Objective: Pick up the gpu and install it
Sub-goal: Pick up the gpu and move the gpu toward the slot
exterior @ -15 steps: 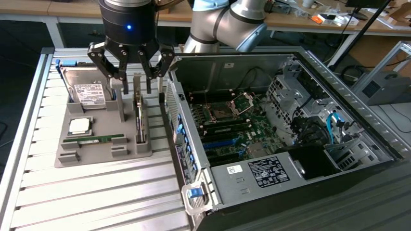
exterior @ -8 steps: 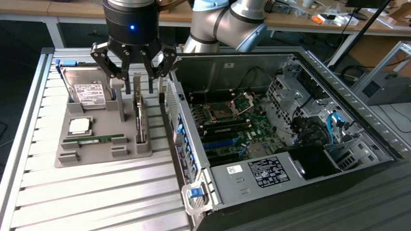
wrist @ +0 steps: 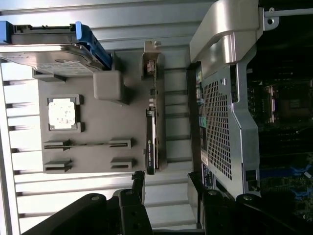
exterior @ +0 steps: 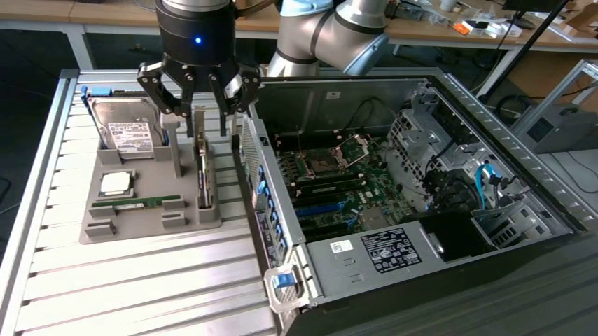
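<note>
The gpu (exterior: 203,176) stands on edge in a slot at the side of the grey parts tray (exterior: 131,227) nearest the computer case, a thin dark card with a silver bracket at its far end. In the wrist view the gpu (wrist: 150,134) appears as a narrow dark strip. My gripper (exterior: 199,120) hangs above the gpu's near end, open and holding nothing. Its dark fingers (wrist: 139,182) spread on either side of the card's line, a short way off its near end, with my gripper (wrist: 166,183) centred slightly toward the case.
On the tray lie a hard drive (exterior: 126,131) with a white label, a processor chip (exterior: 116,183) and a green memory stick (exterior: 140,202). The open computer case (exterior: 280,231) lies right beside the tray, its motherboard (exterior: 337,185) exposed. A ribbed metal table (exterior: 140,294) carries everything.
</note>
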Controlling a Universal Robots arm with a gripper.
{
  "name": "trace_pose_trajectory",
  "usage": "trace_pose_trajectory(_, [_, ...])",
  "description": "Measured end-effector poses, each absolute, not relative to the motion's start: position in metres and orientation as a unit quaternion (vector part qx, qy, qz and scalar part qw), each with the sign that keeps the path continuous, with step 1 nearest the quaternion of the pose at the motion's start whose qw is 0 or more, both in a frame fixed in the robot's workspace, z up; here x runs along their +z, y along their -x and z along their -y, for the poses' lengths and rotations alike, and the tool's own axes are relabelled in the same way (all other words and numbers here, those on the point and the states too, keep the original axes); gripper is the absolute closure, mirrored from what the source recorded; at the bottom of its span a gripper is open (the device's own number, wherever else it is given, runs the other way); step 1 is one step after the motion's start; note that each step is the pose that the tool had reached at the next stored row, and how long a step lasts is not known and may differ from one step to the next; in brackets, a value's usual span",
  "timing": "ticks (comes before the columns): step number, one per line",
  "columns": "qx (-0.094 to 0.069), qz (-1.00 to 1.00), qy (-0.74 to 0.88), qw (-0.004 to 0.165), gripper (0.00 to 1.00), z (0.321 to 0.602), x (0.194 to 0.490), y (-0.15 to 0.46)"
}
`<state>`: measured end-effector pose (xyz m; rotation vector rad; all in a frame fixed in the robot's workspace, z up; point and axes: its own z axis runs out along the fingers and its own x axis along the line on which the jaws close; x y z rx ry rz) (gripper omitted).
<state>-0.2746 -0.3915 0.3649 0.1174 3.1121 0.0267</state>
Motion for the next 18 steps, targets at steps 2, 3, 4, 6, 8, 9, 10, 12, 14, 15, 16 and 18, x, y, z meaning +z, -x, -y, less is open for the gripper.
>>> trace_pose_trajectory(2, [0.008, -0.999, -0.038, 0.014, 0.52, 0.3912, 0.3646, 0.2736])
trace_pose_trajectory(3, [0.008, -0.999, -0.038, 0.014, 0.52, 0.3910, 0.3645, 0.2730])
trace_pose_trajectory(4, [0.008, -0.999, -0.038, 0.014, 0.52, 0.3909, 0.3644, 0.2726])
trace_pose_trajectory(6, [0.007, -0.999, -0.038, 0.014, 0.52, 0.3907, 0.3641, 0.2717])
trace_pose_trajectory(8, [0.007, -0.999, -0.038, 0.014, 0.52, 0.3905, 0.3638, 0.2709])
trace_pose_trajectory(9, [0.006, -0.999, -0.038, 0.014, 0.52, 0.3903, 0.3637, 0.2705])
trace_pose_trajectory(10, [0.006, -0.999, -0.038, 0.014, 0.52, 0.3902, 0.3636, 0.2701])
trace_pose_trajectory(12, [0.005, -0.999, -0.038, 0.014, 0.52, 0.3899, 0.3633, 0.2691])
trace_pose_trajectory(14, [0.005, -0.999, -0.038, 0.014, 0.52, 0.3896, 0.3630, 0.2681])
trace_pose_trajectory(15, [0.004, -0.999, -0.038, 0.014, 0.52, 0.3893, 0.3629, 0.2675])
trace_pose_trajectory(16, [0.004, -0.999, -0.038, 0.014, 0.52, 0.3891, 0.3628, 0.2670])
trace_pose_trajectory(18, [0.003, -0.999, -0.038, 0.014, 0.52, 0.3885, 0.3626, 0.2658])
